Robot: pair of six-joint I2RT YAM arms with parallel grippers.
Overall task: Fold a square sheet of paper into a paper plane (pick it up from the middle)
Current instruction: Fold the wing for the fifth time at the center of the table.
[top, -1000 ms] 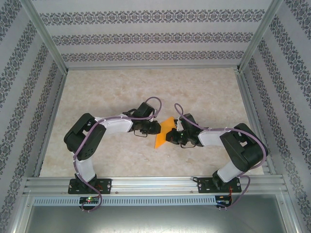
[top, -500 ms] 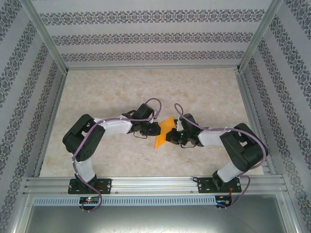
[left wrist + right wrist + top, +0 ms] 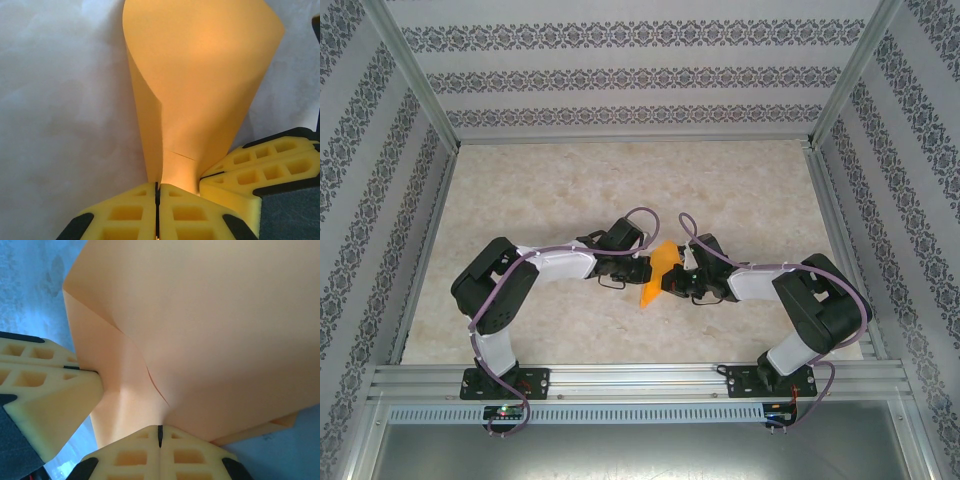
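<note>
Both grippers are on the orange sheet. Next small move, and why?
Likely keep the right gripper still to hold the square sheet of paper while the left gripper works the fold: both have jaws shut on it side by side, and it bows in a loose curve, not pressed flat.

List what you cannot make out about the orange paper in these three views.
- Top view: the paper is too small to show creases, and the jaws cover its side edges.
- Left wrist view: its top is cut off by the frame, and its bottom vanishes between the shut left jaws.
- Right wrist view: it runs off the top and right edges, hiding its outline.
</note>
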